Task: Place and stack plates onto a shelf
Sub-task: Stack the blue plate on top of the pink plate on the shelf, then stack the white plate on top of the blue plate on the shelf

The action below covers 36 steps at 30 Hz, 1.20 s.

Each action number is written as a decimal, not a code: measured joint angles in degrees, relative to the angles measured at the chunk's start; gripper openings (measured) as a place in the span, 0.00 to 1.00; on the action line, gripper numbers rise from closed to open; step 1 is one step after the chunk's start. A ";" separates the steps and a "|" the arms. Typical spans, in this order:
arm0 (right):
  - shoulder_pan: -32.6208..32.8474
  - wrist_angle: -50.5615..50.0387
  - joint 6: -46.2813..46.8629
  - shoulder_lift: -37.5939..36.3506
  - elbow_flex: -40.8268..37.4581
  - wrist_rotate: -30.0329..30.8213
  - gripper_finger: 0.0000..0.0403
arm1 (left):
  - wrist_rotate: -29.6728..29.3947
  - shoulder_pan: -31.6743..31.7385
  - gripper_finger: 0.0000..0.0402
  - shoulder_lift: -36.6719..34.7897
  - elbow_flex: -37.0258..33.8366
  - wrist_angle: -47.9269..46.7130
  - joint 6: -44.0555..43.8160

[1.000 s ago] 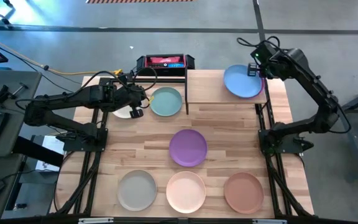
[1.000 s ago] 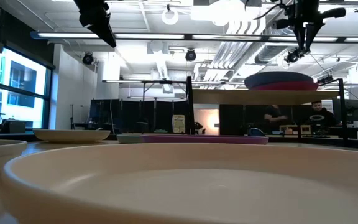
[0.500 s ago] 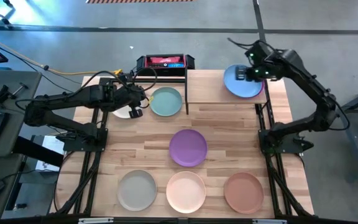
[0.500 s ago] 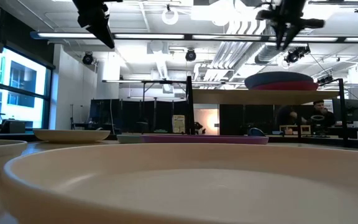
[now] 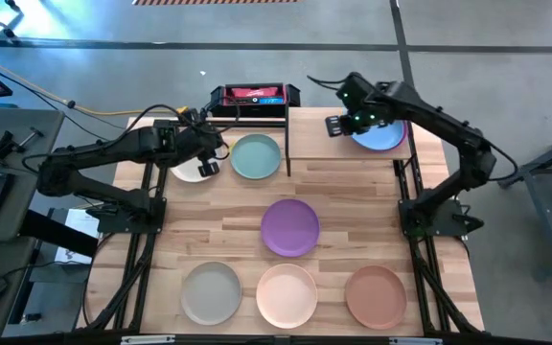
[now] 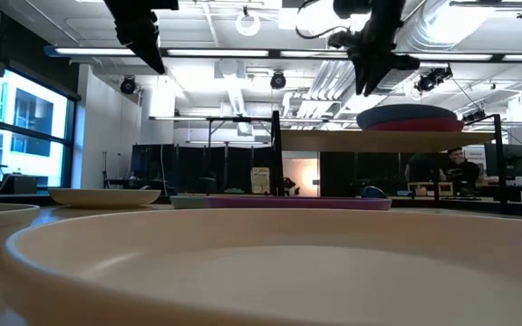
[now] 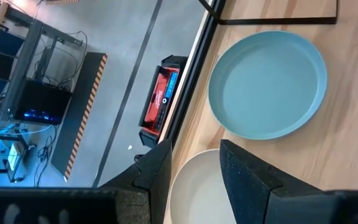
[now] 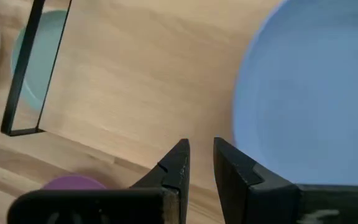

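Note:
A blue plate lies on a magenta plate at the right end of the shelf. My right gripper hangs over the shelf's bare board, left of that stack, fingers narrowly apart with nothing between them. My left gripper stands open above the cream plate, which rests flat on the table beside the pale teal plate. The purple plate lies mid-table.
Grey-beige, peach and terracotta plates lie in a row along the table's near edge. A red and black device stands behind the far edge. The shelf's black posts stand next to the teal plate.
My right gripper has swung from above the blue plate's far right side toward the table's left, over the shelf's bare board, sinking a little and turning as it went. The plates have stayed where they were.

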 joint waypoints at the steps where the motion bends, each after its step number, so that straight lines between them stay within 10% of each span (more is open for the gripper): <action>1: 0.00 -0.04 -0.05 0.61 0.00 -0.02 0.12 | 0.00 0.06 0.32 0.00 0.00 -0.01 0.02; 25: -2.35 -5.30 -1.01 3.62 0.00 3.33 0.12 | -0.04 0.06 0.32 0.00 0.00 0.03 -0.04; 36: 0.31 -4.68 -3.01 3.54 0.00 -4.16 0.12 | 1.32 2.10 0.32 0.00 0.00 -0.02 -1.67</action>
